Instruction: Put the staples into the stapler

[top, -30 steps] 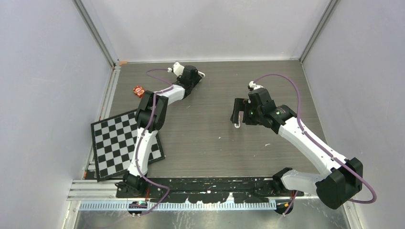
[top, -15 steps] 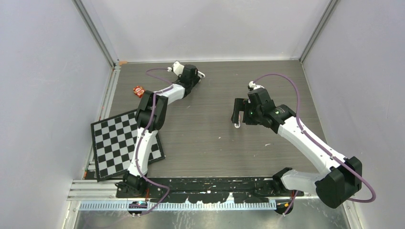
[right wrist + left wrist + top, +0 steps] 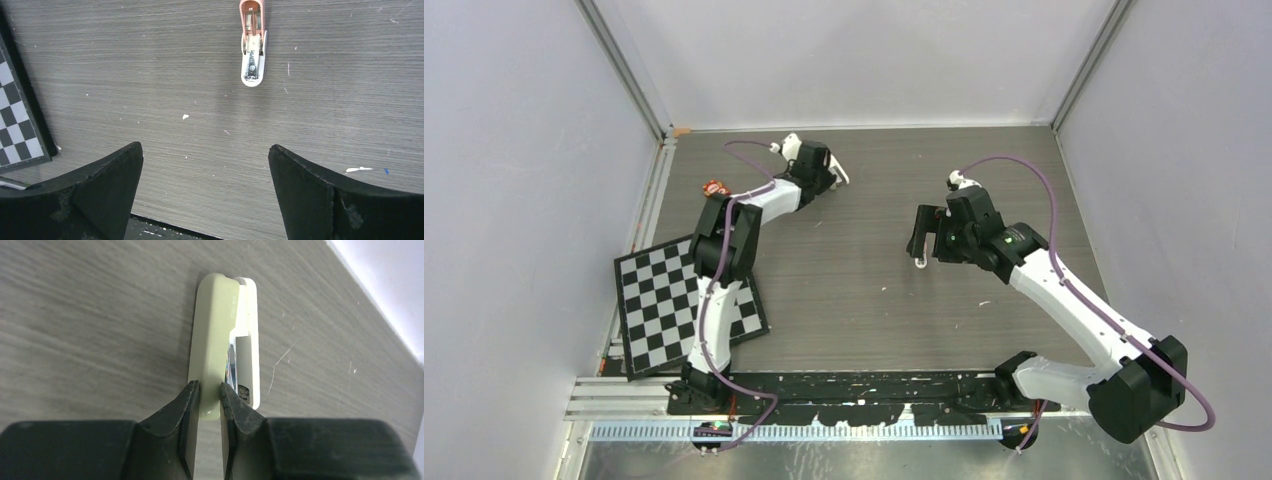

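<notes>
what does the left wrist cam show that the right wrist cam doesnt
Only the left wrist view: the stapler, beige-green, lying on the table with the left pincer closed on its near end.
Only the right wrist view: a pink stapler lying well ahead of the wide-open right pincer, untouched, and a checkerboard at the left edge.
Both: the same grey wood-grain table.

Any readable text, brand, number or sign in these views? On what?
Green stapler: small print near its far end, too blurred to read.
Pink stapler: no text visible.
Small red thing: markings too small to read.
Nothing legible anywhere.
</notes>
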You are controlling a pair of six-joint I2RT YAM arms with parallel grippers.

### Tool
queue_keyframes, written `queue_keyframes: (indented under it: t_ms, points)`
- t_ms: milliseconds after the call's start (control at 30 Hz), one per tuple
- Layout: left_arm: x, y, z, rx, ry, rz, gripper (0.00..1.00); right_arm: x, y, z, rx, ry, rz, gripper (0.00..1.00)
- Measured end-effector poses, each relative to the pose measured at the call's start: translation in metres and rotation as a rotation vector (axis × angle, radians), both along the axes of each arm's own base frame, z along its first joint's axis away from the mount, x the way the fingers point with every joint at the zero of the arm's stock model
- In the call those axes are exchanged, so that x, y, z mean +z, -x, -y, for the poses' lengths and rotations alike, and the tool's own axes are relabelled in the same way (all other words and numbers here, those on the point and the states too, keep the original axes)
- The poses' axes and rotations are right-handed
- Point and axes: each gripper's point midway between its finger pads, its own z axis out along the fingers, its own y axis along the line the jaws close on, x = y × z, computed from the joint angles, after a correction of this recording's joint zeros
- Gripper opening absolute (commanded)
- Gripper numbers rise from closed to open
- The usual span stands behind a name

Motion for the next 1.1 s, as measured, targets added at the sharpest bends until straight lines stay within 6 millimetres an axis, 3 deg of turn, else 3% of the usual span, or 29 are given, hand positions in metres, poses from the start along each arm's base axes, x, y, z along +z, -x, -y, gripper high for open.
queue_keyframes:
  t_ms: [300,467,667,800,933,967,1033,1100]
  points:
    - [-0.004,0.066,-0.013,-0.099,-0.036,-0.091,0.21,0.005,0.002,-0.007,-0.015,-0.061,0.0,0.98]
    - [-0.005,0.1,-0.014,-0.162,-0.048,-0.132,0.2,0.005,0.0,-0.014,-0.01,-0.094,-0.013,0.92]
    - [-0.005,0.144,-0.017,-0.231,-0.033,-0.189,0.24,-0.01,-0.01,-0.028,-0.002,-0.108,-0.056,0.8]
    - [0.004,0.164,-0.019,-0.27,-0.033,-0.217,0.35,-0.018,-0.027,-0.045,0.013,-0.09,-0.08,0.73]
    - [0.041,0.173,-0.02,-0.314,-0.024,-0.168,0.48,-0.021,-0.048,-0.073,0.066,-0.047,-0.066,0.63]
    - [0.051,0.175,-0.021,-0.324,-0.022,-0.152,0.54,-0.022,-0.053,-0.083,0.088,-0.033,-0.055,0.6]
    - [0.074,0.18,-0.024,-0.345,-0.015,-0.112,0.76,-0.024,-0.06,-0.098,0.125,-0.013,-0.036,0.54]
    - [0.097,0.189,-0.028,-0.37,-0.017,-0.072,0.85,-0.026,-0.067,-0.114,0.163,0.007,-0.015,0.52]
